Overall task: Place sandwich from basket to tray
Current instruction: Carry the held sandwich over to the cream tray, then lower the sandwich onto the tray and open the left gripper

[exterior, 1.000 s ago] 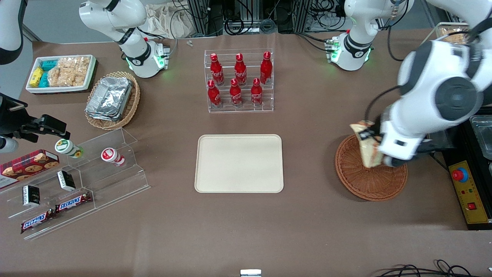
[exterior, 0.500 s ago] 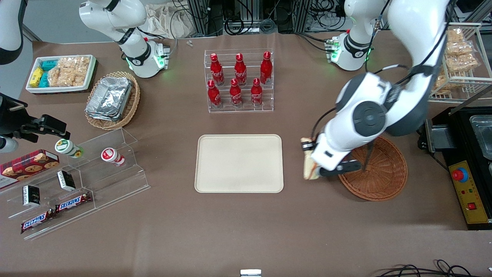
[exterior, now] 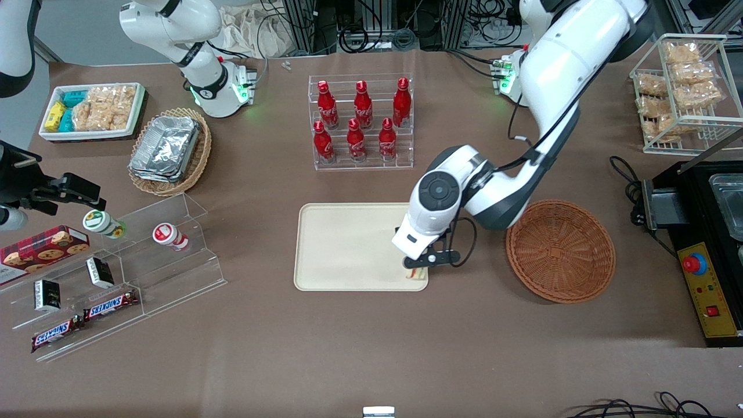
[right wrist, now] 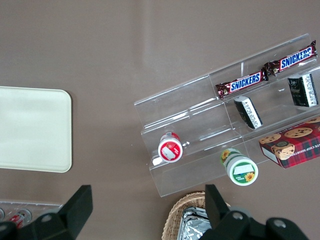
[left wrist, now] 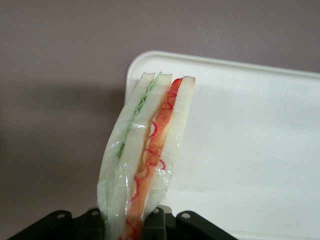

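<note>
One sandwich (left wrist: 146,160), one tray (exterior: 348,244), one basket (exterior: 560,251). The tool (exterior: 419,268) grasps the sandwich above the tray's corner. It has come from beside the basket, which is now empty.

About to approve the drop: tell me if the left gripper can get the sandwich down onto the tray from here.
Probably yes: the gripper, shut on the sandwich, hangs over the tray's corner nearest the basket, with bare tray beneath.

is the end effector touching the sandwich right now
Touching. In the left wrist view the sandwich runs down between the black fingers of the end effector, which clamp its base, over a corner of the tray.
</note>
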